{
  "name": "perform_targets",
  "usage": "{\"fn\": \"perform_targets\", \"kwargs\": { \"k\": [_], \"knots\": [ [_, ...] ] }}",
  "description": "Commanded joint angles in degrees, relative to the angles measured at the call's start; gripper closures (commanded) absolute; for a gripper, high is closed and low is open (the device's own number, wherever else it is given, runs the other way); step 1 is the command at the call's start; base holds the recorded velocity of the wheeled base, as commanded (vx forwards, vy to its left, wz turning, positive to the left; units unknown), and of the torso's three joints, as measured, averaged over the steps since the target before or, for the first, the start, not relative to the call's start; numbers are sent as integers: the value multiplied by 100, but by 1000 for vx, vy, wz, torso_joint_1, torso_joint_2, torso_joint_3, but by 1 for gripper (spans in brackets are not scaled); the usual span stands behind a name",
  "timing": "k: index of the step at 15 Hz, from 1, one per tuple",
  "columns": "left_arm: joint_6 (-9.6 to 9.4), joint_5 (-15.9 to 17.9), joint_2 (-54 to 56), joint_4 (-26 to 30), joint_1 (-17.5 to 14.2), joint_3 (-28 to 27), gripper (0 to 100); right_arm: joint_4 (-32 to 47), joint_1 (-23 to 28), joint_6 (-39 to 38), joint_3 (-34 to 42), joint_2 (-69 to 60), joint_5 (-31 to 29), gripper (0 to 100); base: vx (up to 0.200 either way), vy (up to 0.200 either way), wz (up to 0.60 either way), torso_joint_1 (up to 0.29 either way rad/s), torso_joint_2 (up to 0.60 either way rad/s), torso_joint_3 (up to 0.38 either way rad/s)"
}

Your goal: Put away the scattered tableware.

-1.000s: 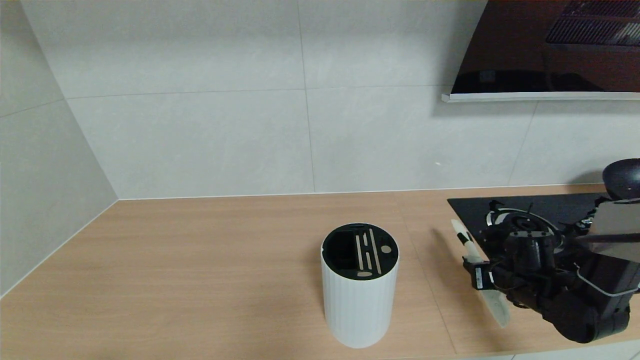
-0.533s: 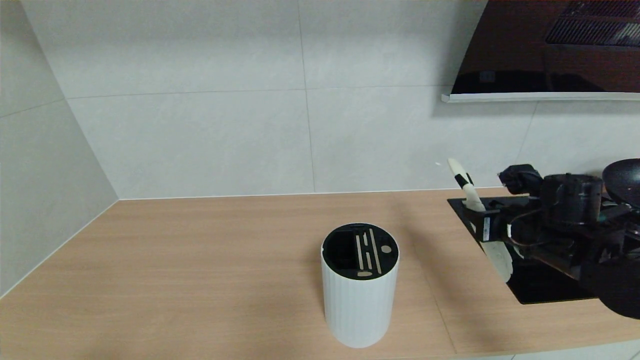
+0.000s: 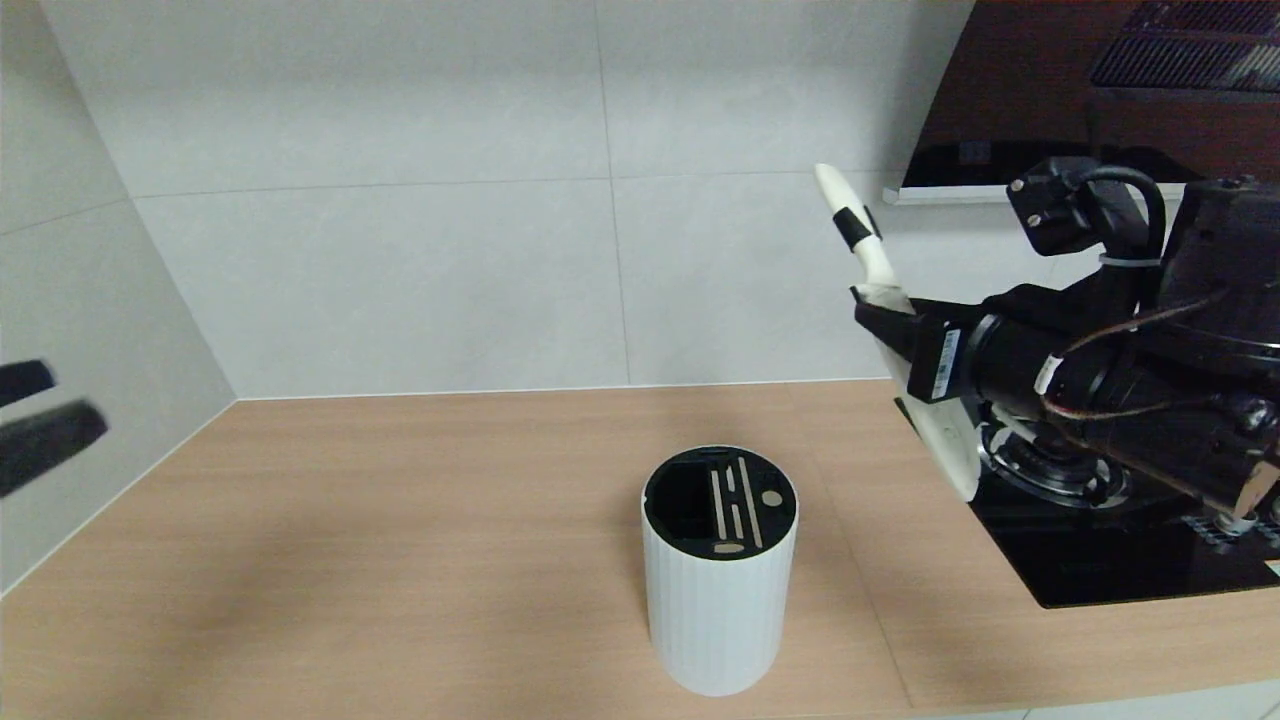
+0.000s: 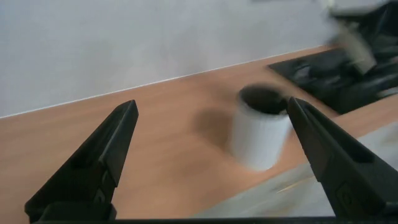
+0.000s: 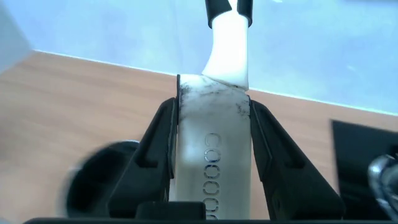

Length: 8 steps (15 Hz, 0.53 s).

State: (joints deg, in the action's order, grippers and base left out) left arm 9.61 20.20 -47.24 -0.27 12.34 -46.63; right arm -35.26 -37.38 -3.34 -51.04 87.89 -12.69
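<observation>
Carrying the white knife toward the holder, we have the right gripper clamped on it where blade meets handle, up and to the right of the holder and well clear of its black slotted top. The knife is tilted, handle up and blade down. The left gripper hangs far to the holder's left with its fingers apart and nothing between them. The hob lies to the holder's right.

To do this step well, we judge that the blade tip should come over one of the long slots, the knife should be righted until it stands plumb, and its flat should be turned to match the slot. Only then should we lower it, and release once the blade is seated.

From the left wrist, the left gripper spreads wide and empty, with the holder standing beyond it on the wooden counter.

From the right wrist, the right gripper squeezes both sides of the white knife, with the holder's dark top below and off to one side.

A second ago the knife was held low in the right gripper by the hob, to the holder's right. It now rides high above the holder's level. The left gripper has newly come into the head view, and the holder has not moved.
</observation>
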Motion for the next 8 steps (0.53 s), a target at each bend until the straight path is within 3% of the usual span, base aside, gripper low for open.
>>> {"fn": "perform_targets", "kwargs": {
  "k": [1, 2, 3, 6, 7, 8],
  "knots": [
    [1325, 37, -1719, -1002, 1245, -364, 0, -8, -956, -9, 182, -150, -462, 100, 0, 0, 0, 0, 0, 0],
    [1746, 19, -2026, -1344, 1262, -329, 0, -8, -1246, -9, 226, -123, -542, 100, 0, 0, 0, 0, 0, 0],
    [1878, 10, -2140, -1459, 1271, -294, 0, -8, -1316, -18, 261, -115, -542, 100, 0, 0, 0, 0, 0, 0],
    [2678, -69, -2852, -2434, 1702, -101, 0, -34, -1773, -97, 314, 184, -638, 100, 0, 0, 0, 0, 0, 0],
    [2863, -271, -3125, -2715, 1895, -83, 0, -87, -1826, -158, 314, 263, -665, 100, 0, 0, 0, 0, 0, 0],
    [2871, -482, -3327, -2865, 2018, -83, 0, -148, -1852, -167, 314, 325, -665, 100, 0, 0, 0, 0, 0, 0]
  ]
}}
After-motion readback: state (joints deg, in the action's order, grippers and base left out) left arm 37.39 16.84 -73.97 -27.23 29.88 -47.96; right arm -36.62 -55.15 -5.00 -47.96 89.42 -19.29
